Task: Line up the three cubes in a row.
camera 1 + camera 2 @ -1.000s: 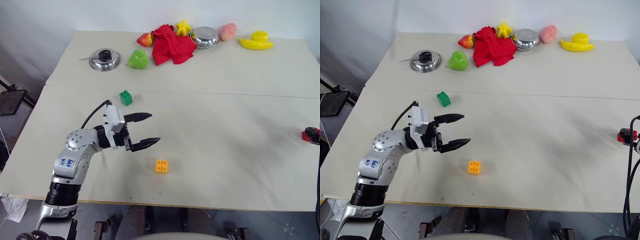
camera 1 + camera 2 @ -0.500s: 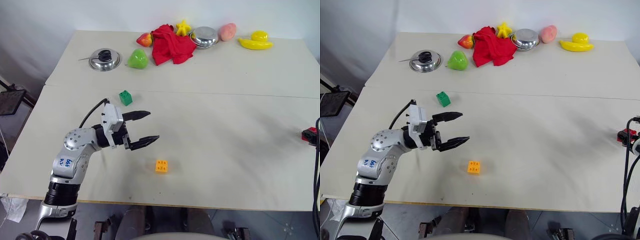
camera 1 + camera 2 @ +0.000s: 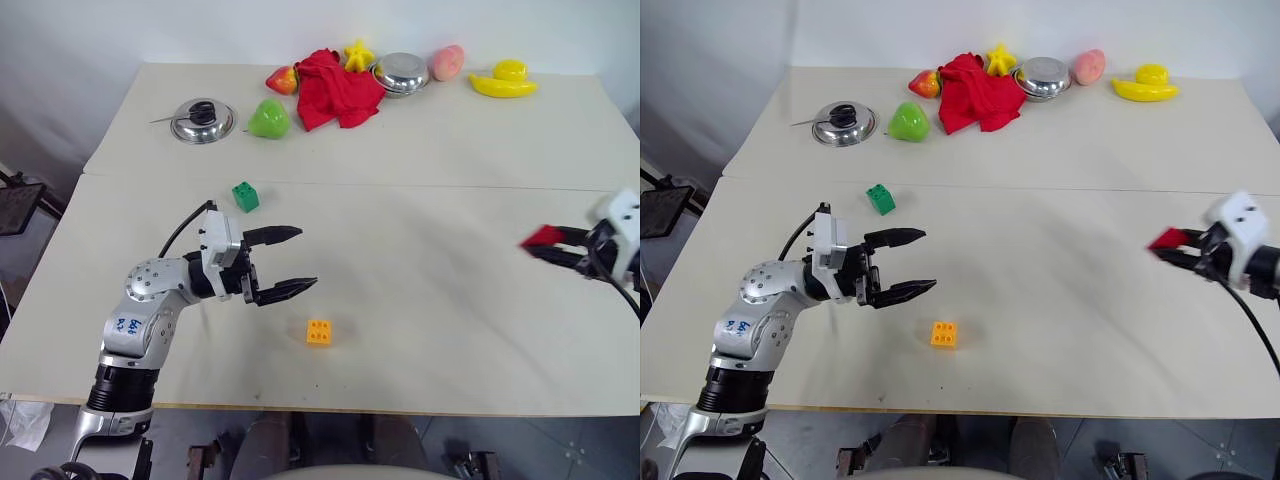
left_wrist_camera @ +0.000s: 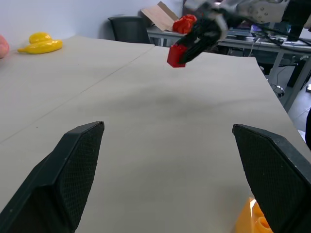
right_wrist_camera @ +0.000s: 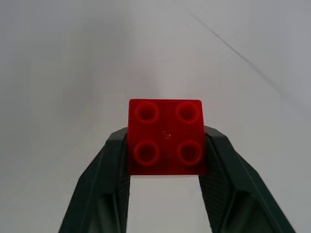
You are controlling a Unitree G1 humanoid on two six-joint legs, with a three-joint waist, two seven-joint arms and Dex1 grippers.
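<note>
The right claw [image 3: 1167, 246] is clenched on the red cube [image 5: 165, 137], pinching it by two opposite sides with the studded face turned toward the wrist camera; it carries the brick clear above the table [image 3: 450, 300], out on the robot's right, probably so it can be set down near the other two. The left claw [image 3: 292, 262] hangs released, its two black fingers spread wide and pointing level across the table, grasping nothing. It sits between the green cube [image 3: 244, 196] and the orange-yellow cube [image 3: 320, 332], likely waiting in reach of either one.

The green cube lies just past the seam between the two table boards' near side, tilted a little against the table edge's line. The orange-yellow cube rests nearer the front edge, four studs up. These two are apart, and the red one is well apart from both, so no row exists yet.

The red cube is a small glossy plastic brick with four round studs in a square. The toy fruits, red cloth [image 3: 338, 78] and metal lid [image 3: 201, 120] at the far side appear to play no part
</note>
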